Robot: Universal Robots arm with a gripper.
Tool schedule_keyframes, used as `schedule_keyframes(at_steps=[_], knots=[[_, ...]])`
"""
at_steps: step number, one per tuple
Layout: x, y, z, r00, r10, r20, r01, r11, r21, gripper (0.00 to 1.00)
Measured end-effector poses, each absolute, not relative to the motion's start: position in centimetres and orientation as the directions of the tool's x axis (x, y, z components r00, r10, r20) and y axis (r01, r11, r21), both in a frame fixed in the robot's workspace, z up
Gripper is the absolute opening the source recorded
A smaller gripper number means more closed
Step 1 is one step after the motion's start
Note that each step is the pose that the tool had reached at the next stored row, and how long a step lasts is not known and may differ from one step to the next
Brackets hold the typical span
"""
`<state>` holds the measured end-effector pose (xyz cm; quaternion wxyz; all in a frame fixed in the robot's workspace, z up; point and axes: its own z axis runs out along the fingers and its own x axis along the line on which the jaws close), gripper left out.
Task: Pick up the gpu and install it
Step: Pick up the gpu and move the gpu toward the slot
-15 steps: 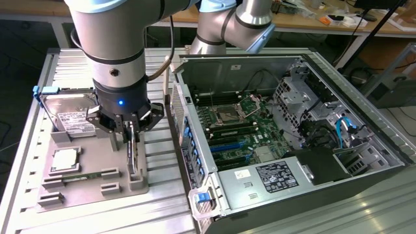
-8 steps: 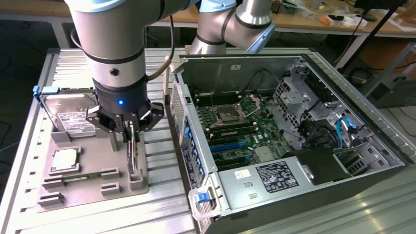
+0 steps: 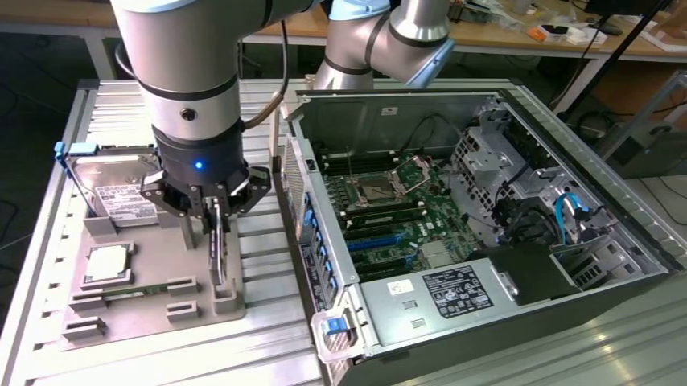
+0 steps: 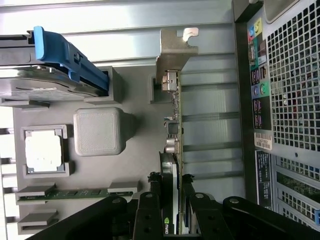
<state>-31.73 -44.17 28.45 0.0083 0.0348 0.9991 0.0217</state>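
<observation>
Standing edge-on in the slots of the grey tray, the gpu offers its thin upper edge, so the gripper pinches it from above with narrowed fingers (silver bracket left free), just beside the open computer case.

The hand hides one end of the gpu and is cut off at the edge; case labels are unreadably small
</observation>
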Motion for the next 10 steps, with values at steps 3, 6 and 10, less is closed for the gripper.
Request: schedule_keyframes(at_steps=[3, 6, 10], knots=[[-31.7, -44.2, 28.8, -0.997, 0.070, -0.014, 0.069, 0.997, 0.044, 0.27], [-31.7, -44.2, 29.0, -0.997, 0.070, -0.013, 0.069, 0.997, 0.044, 0.27], [-31.7, -44.2, 29.6, -0.997, 0.070, -0.011, 0.069, 0.997, 0.044, 0.27]])
